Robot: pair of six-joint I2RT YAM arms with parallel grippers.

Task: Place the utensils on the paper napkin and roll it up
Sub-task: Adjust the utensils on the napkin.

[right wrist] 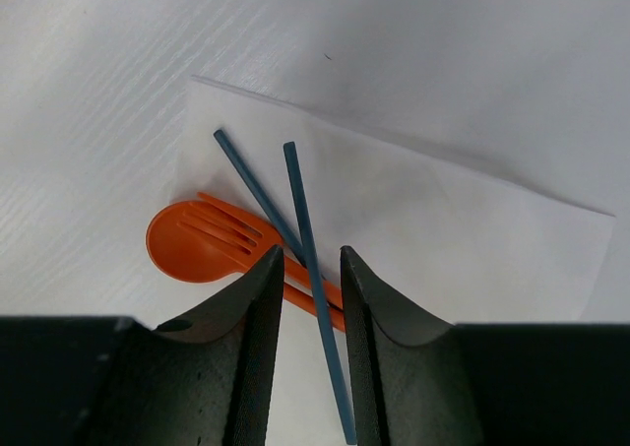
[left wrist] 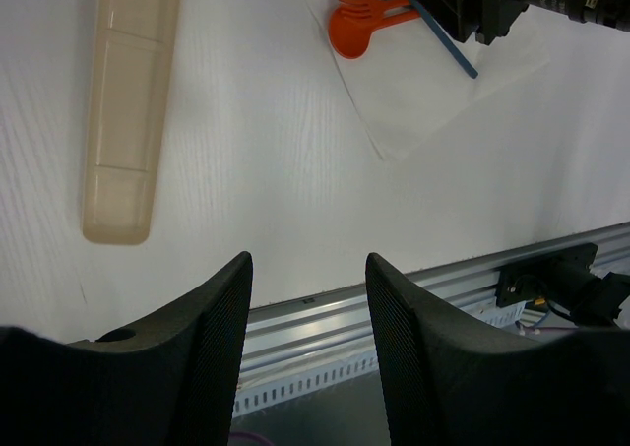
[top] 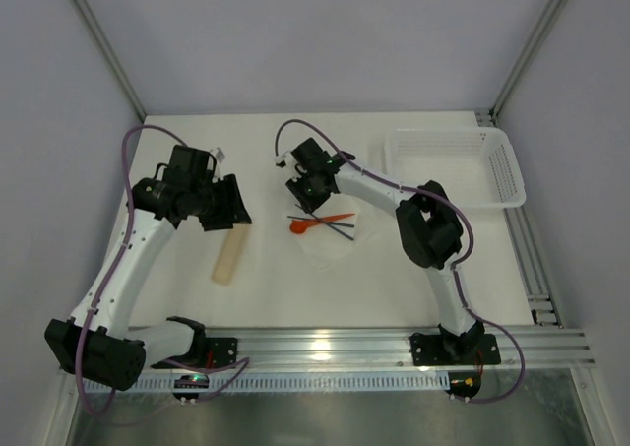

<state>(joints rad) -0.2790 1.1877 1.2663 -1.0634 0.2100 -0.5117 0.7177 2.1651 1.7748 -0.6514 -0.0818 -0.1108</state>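
Observation:
The white paper napkin [right wrist: 443, 229] lies flat on the table, and the utensils rest on it. An orange spoon [right wrist: 182, 244] has an orange fork [right wrist: 228, 221] lying across its bowl, and two dark blue sticks [right wrist: 295, 190] cross over their handles. My right gripper [right wrist: 311, 259] hovers just above the handles. Its jaws are a little apart, and one stick on the napkin shows through the gap, untouched. In the top view the napkin [top: 330, 246], the spoon [top: 300, 225] and the right gripper [top: 303, 202] are at the table's middle. My left gripper [left wrist: 308, 269] is open and empty, off to the left.
A beige oblong case [top: 230, 254] lies left of the napkin, below the left gripper [top: 234, 206]. A white perforated basket [top: 497, 170] stands at the back right. An aluminium rail [top: 325, 346] runs along the near edge.

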